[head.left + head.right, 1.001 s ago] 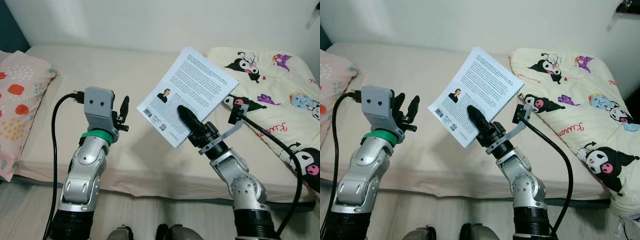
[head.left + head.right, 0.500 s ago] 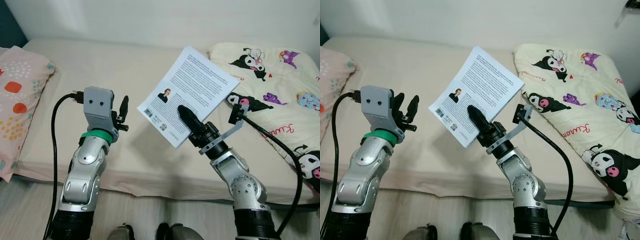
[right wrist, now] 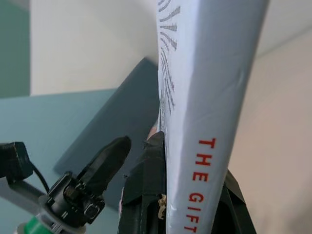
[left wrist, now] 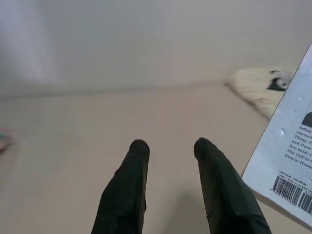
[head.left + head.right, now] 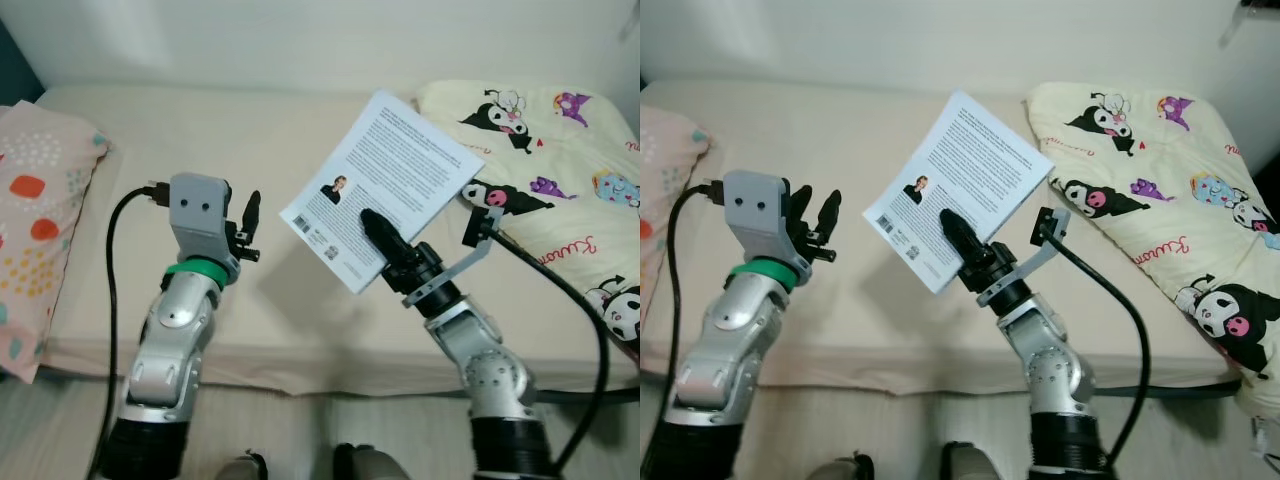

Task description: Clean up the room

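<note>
Smooth beige bed (image 5: 300,150); right claw (image 5: 385,245) clamping glossy white paperback (image 5: 385,185), left claw (image 4: 168,151) parted.

I see both arms raised forward: left gripper (image 5: 249,222) fingers parted and empty, right gripper (image 5: 383,236) clamped, wrist tilted up-left.

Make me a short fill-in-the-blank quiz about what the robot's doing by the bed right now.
1. The right pincer is shut on a white ____.
2. The left pincer hovers over the bed, its fingers ____ and holding nothing.
3. The cartoon-print quilt lies on the robot's ____ side of the bed.

Missing words: book; open; right
</note>
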`<state>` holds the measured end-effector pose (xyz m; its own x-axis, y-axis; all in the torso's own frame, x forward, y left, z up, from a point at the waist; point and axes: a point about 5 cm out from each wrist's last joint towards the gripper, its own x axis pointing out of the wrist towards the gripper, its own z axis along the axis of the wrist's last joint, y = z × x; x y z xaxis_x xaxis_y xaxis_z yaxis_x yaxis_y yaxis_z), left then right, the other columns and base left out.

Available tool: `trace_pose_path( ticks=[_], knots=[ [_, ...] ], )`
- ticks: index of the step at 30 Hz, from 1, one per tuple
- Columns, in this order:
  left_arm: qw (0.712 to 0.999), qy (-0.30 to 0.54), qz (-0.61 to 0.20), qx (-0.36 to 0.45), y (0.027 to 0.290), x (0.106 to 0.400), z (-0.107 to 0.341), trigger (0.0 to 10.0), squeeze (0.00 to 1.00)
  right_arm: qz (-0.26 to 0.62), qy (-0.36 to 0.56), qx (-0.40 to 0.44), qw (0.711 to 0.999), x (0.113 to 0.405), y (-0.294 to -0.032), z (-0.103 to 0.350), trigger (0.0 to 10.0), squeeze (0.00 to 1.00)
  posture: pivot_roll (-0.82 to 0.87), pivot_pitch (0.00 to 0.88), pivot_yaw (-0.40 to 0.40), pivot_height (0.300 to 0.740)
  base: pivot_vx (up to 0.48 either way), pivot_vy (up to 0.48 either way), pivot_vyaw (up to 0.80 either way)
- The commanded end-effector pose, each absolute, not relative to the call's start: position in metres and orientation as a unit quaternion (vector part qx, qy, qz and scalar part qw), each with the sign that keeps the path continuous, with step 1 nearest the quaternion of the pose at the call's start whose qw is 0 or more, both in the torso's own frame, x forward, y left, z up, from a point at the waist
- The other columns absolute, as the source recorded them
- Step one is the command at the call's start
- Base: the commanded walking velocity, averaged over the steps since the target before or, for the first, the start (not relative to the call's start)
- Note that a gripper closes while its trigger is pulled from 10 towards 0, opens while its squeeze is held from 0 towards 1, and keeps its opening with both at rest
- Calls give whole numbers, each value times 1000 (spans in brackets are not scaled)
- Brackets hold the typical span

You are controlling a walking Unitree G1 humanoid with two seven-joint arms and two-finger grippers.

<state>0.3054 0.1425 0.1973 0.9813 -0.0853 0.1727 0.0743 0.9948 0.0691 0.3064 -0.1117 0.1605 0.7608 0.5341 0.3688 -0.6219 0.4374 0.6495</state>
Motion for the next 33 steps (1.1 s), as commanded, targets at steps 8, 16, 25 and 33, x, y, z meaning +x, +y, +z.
trace_pose_path(
  ticks=[8,16,25,33],
  knots=[
    [995,-82,-44,31,141,305,194,10000,0,351,-62,407,841,306,-111,163,10000,0,-22,66,17,740,0,480,0],
    [995,-82,-45,31,140,305,194,10000,0,350,-62,407,841,306,-110,163,10000,0,-24,70,21,740,0,480,0],
    [995,-82,-45,31,140,305,194,10000,0,350,-63,408,841,306,-110,163,10000,0,-24,71,21,740,0,475,0],
    [995,-82,-45,31,140,305,194,10000,0,350,-62,409,841,306,-110,163,10000,0,-24,71,24,740,0,461,0]
  ],
)
